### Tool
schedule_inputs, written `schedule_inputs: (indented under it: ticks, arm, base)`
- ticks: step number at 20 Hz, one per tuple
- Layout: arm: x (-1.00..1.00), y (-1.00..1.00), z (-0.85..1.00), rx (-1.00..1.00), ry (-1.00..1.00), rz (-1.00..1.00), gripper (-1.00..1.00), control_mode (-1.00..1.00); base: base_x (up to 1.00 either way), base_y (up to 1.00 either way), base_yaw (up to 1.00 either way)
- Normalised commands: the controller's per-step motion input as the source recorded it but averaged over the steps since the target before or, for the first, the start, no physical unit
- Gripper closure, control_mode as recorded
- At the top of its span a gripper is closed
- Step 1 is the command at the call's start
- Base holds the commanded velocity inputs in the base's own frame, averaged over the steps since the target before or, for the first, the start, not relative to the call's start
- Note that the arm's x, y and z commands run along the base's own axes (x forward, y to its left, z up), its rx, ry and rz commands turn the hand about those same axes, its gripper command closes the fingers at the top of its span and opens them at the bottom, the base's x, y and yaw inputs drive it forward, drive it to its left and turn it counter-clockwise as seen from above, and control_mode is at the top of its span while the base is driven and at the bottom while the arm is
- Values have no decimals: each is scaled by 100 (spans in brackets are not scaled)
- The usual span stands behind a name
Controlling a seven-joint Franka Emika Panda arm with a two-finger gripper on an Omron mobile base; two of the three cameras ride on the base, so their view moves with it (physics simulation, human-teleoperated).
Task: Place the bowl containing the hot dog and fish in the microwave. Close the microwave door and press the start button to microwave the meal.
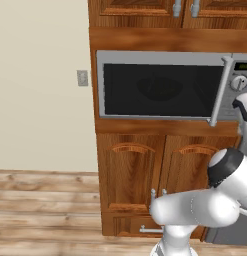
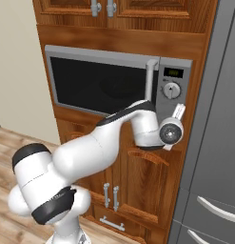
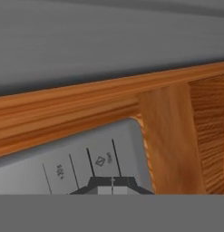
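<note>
The gripper [image 3: 112, 185] sits nearest the hand camera, its two tips pressed together and holding nothing, right at the row of printed buttons on the microwave's control panel [image 3: 86, 165] — the start button [image 3: 104, 159] just beyond them. The microwave [image 2: 114, 86] is set into wooden cabinets [image 2: 138, 190], and its door [image 1: 162, 90] looks shut, bar handle [image 1: 220, 90] upright beside the knob [image 2: 171, 90]. A dim round shape behind the glass is probably the bowl [image 1: 160, 87]; its food is too dark to make out. The button is likely stiff and flat — nothing to grasp, so a straight push with the closed tips should serve; a glancing touch may slide off.
</note>
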Motion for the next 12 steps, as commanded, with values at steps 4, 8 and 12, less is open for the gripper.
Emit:
schedule_inputs:
  ticks: [4,8,12]
  arm:
    - [18,-11,-9,2,0,0,100,-100]
    - [21,-7,-15,1,0,0,100,-100]
    - [22,-11,-9,2,0,0,100,-100]
  base:
    - [0,0,0]
    - [0,0,0]
    - [0,0,0]
